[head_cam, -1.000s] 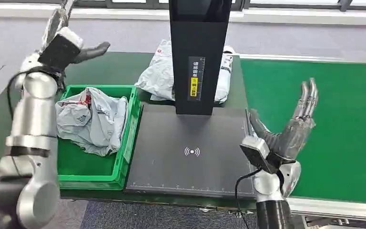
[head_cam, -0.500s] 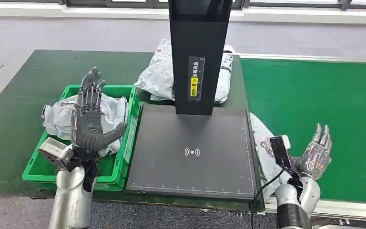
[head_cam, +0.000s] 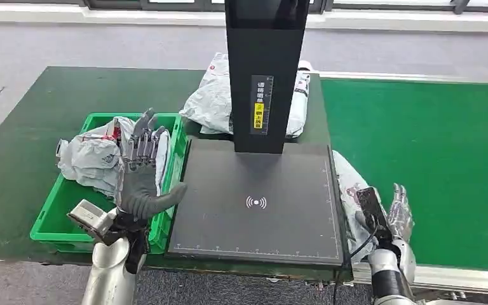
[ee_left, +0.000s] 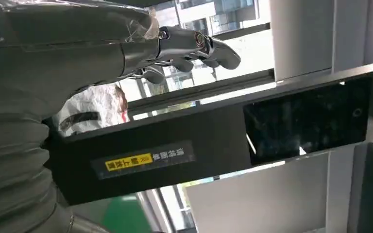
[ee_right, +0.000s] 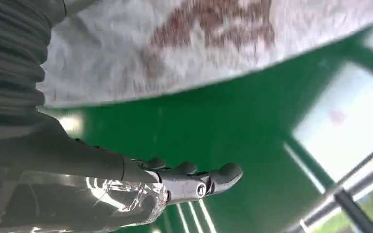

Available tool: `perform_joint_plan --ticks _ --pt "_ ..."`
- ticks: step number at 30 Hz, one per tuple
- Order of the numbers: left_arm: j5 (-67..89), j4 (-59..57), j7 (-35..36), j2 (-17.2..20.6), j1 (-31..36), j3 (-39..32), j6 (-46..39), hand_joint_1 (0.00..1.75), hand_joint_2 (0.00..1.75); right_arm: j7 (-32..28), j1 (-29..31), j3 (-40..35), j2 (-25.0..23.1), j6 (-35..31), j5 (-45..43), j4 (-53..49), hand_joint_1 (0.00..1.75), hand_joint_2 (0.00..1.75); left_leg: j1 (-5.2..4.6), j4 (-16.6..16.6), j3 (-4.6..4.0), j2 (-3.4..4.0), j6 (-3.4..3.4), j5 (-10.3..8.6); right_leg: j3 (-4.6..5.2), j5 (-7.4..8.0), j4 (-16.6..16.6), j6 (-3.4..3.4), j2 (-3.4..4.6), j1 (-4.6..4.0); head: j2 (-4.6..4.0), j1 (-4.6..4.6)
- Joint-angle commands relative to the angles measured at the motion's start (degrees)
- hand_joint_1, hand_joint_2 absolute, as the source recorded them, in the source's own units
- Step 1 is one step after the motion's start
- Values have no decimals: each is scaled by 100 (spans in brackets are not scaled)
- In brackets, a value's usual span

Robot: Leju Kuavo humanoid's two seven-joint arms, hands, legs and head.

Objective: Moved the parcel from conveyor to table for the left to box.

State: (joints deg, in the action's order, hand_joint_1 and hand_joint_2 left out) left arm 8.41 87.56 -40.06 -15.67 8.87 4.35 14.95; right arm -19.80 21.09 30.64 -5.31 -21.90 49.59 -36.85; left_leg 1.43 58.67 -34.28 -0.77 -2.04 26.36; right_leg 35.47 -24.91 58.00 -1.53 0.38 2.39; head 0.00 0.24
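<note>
1. The left hand is raised over the near right corner of the green crate with its fingers straight, spread and pointing up, thumb out toward the scanner plate — it holds nothing.
2. In the left wrist view the same fingers are stretched out free in front of the black scanner column.
3. The right hand stands low at the near edge of the green conveyor, fingers upright and apart, gripping nothing.
4. In the right wrist view its fingertips hang over the green belt, apart from the blurred grey parcel beside them.
5. That parcel lies just beside the right hand, between it and the right edge of the black scanner plate — partly tucked against the plate's side.
6. In the crate lies a crumpled grey bag, behind the left hand's fingers.
7. Another grey bag lies on the dark green table behind the scanner column, showing on both sides of it.
</note>
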Motion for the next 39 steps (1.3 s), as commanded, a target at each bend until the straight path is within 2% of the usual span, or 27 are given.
perform_joint_plan --ticks 1,5,8,9,10,14,25,26,28,30,31,33,34,35,36,39 --pt "142 -294 6 90 -62 136 82 0 175 -693 309 333 84 627 -526 600 0 175 0 -18 30 12 15 4 -28 -2 -17 22 0 -6 0 0" --pt "270 -269 28 80 -115 159 34 0 175 -465 389 272 98 708 -511 696 0 175 -2 -14 24 17 15 4 -21 1 -15 19 7 -4 0 2" --pt "331 -282 37 65 -105 158 46 0 175 198 401 72 218 699 -170 946 0 175 -3 -10 17 9 11 2 -15 -1 -8 16 0 -2 0 0" --pt "348 -292 43 61 -91 162 54 0 175 546 400 -34 274 653 63 1078 30 175 -2 -15 23 8 15 1 -24 0 -15 21 -4 -4 0 2" --pt "357 -294 50 58 -83 163 60 0 175 728 402 -106 305 698 202 1188 175 175 0 -12 19 6 13 1 -21 0 -13 17 -7 -5 0 2" --pt "382 -237 76 54 -112 145 40 0 175 985 440 -223 311 787 415 1330 175 175 -1 -9 16 10 10 2 -16 -1 -9 15 0 -3 -2 2" --pt "470 -188 98 36 -190 113 -34 0 175 1222 571 -239 274 738 625 1378 175 175 1 -13 24 12 12 3 -26 -1 -14 19 0 -7 0 0" --pt "491 -176 93 36 -195 112 -54 0 175 1210 572 -225 258 641 623 1335 175 175 0 -17 29 12 13 3 -30 -2 -16 20 -1 -5 -2 0" --pt "565 -13 100 19 -307 100 -143 0 175 857 591 -122 125 -67 581 1071 175 175 2 -9 20 9 9 3 -22 -2 -10 15 -1 -7 0 0" --pt "604 171 132 7 -449 71 -165 0 175 181 505 -73 -144 -769 447 387 175 175 0 -11 23 21 12 6 -21 -1 -11 18 9 -6 -2 0" --pt "607 213 134 6 -486 64 -149 0 175 280 413 -144 -231 -655 455 69 175 175 -1 -18 32 30 16 7 -26 0 -17 24 14 -6 0 0" --pt "646 227 136 -15 -509 47 -171 0 175 -241 158 -269 -467 -1159 386 -735 175 175 -3 -13 23 32 12 8 -16 -2 -8 23 17 -3 0 0" --pt "663 214 132 -24 -506 47 -171 0 175 -68 -41 -399 -604 -1044 438 -1243 175 175 -3 -7 7 15 8 4 -7 -2 -2 15 4 0 0 0" --pt "665 208 132 -24 -504 50 -164 0 175 -223 -109 -460 -654 -1045 346 -1462 175 175 -2 -13 22 24 13 9 -18 -4 -7 26 9 -4 0 0" --pt "671 168 127 -30 -491 51 -151 0 175 -586 -330 -635 -796 -1314 264 -2012 175 175 -1 -7 8 10 10 6 -11 -4 -3 19 -1 -3 0 0" --pt "720 -29 75 -48 -392 46 -192 0 175 -722 -877 -1215 -1095 -1483 295 -3342 175 175 -3 -13 16 11 11 7 -16 -9 -4 22 -2 -3 0 0"
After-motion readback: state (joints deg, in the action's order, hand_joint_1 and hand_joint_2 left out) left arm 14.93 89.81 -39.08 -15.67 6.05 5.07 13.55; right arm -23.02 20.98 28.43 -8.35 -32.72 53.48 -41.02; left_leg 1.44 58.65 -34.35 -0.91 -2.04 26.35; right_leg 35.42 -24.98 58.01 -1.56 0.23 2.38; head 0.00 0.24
